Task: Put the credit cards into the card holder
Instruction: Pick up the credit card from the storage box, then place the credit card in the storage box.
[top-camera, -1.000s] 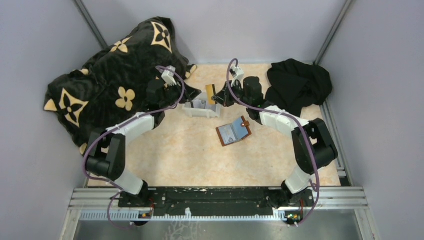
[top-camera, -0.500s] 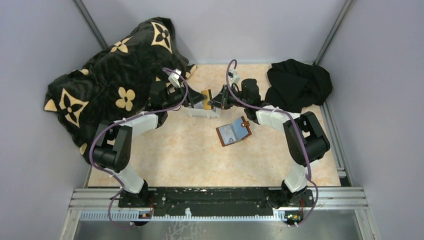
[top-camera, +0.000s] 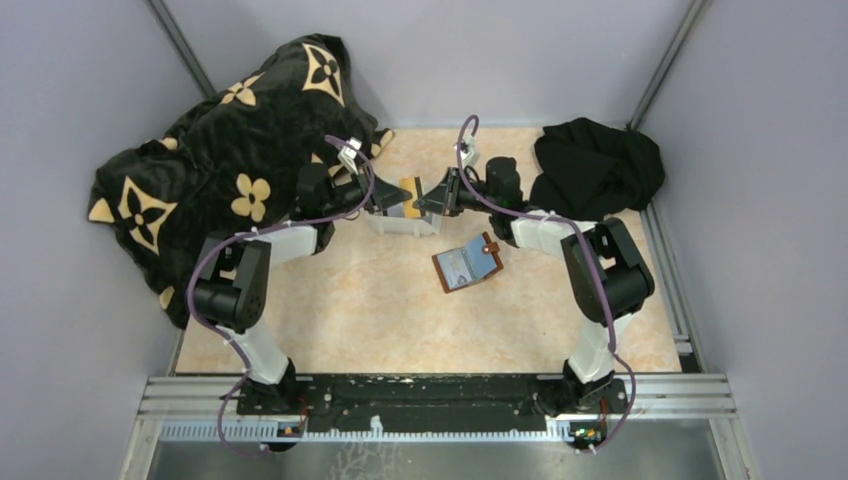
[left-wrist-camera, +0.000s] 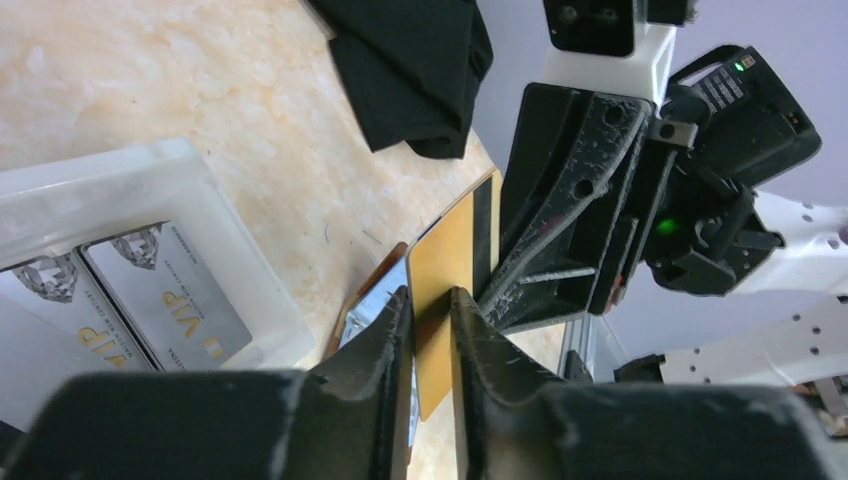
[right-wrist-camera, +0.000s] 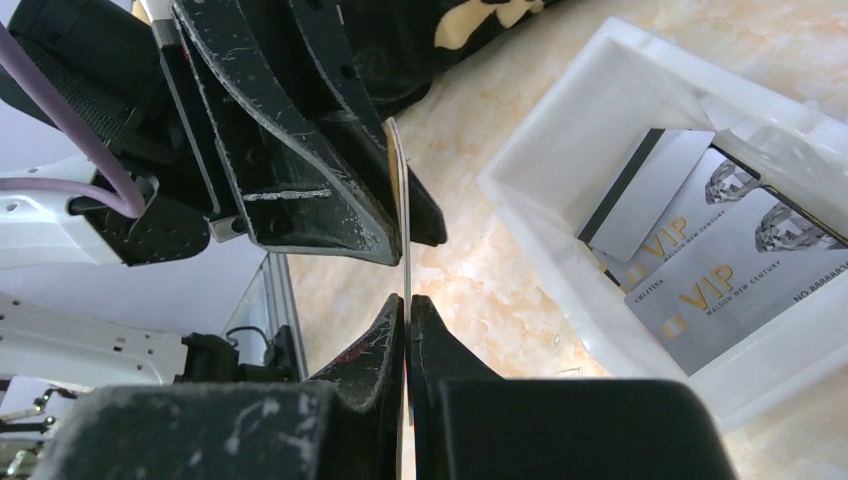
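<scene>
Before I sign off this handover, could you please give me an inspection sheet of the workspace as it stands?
Surface: beige marbled tabletop, no spills seen.
Job's things: gold card held in the air near the white tray; grey VIP cards lying in the tray; card holder open, flat on the table.
Clutter: patterned blanket far left; black cloth far right.
Grippers: right gripper shut on the gold card; left gripper straddles the same card, grip unclear.
Cables: purple cables loop along both arms, no snag seen.
Surroundings: grey walls; metal rail at the near edge.

Soft even overhead light, faint shadows; top view sharp; wrist views blur near foreground, edges stretched.
</scene>
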